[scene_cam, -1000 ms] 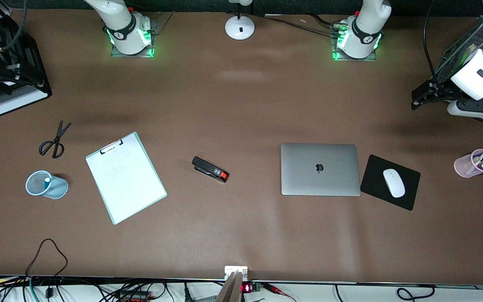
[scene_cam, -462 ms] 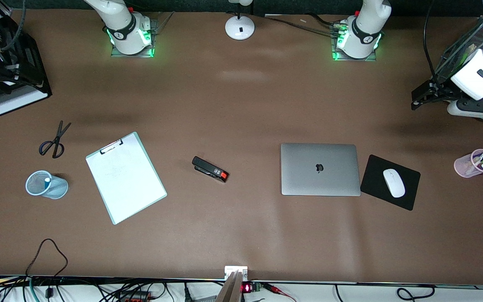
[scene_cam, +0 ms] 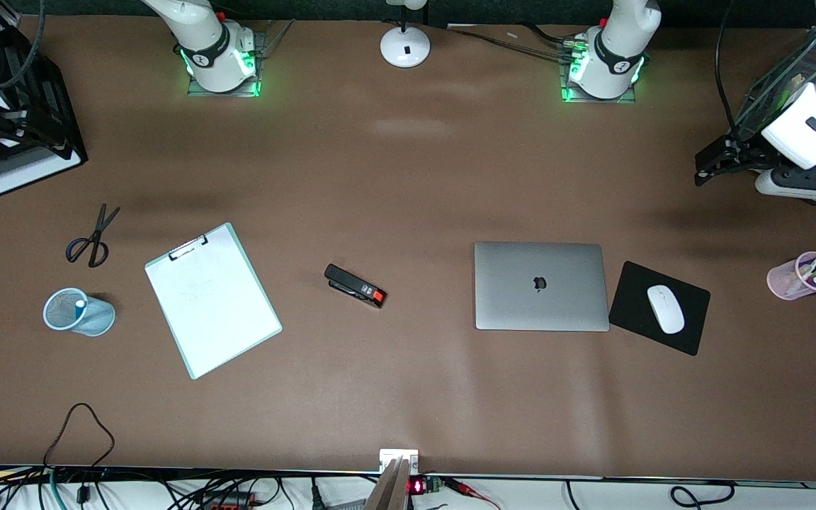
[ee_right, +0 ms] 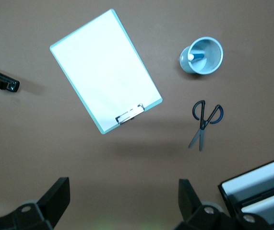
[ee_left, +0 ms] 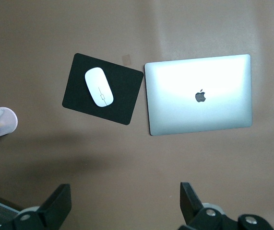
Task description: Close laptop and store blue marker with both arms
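The silver-grey laptop [scene_cam: 541,286] lies shut on the table, apple logo up; it also shows in the left wrist view [ee_left: 199,94]. The blue marker [scene_cam: 80,304] stands in a light blue mesh cup [scene_cam: 75,315] toward the right arm's end, only its white end and a bit of blue showing; it also shows in the right wrist view [ee_right: 196,57]. My left gripper [ee_left: 125,203] is open and empty, high over the left arm's end of the table [scene_cam: 704,170]. My right gripper [ee_right: 125,201] is open and empty, high over the right arm's end, above bare table near the scissors.
A black mouse pad [scene_cam: 631,297] with a white mouse [scene_cam: 665,309] lies beside the laptop. A pink cup of markers [scene_cam: 801,276] is near the left arm's end. A stapler [scene_cam: 355,285], clipboard [scene_cam: 213,301], scissors [scene_cam: 93,237] and black file tray [scene_cam: 32,106] are also on the table.
The right arm's hand at the edge of the front view has shifted slightly. Nothing on the table has moved.
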Available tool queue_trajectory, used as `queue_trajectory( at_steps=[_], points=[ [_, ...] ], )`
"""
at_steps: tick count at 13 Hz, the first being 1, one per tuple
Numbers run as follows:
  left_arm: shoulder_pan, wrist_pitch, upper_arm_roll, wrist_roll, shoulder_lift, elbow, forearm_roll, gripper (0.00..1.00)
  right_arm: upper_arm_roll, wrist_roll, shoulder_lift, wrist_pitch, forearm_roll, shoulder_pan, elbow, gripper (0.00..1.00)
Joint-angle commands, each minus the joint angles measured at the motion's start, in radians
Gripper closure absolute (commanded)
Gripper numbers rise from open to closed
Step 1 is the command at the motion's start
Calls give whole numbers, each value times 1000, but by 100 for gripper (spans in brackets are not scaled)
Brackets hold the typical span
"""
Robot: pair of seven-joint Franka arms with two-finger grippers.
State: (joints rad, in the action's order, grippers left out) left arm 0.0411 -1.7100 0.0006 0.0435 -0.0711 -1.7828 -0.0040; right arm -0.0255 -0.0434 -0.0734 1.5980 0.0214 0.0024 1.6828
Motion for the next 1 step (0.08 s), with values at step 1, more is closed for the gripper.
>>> queue_trajectory(
  at_steps=[1],
  points=[
    [10, 18, 2, -2, -3, 14, 19, 0, 6, 16, 11, 23, 0, -4, -20, 0]
  ],
)
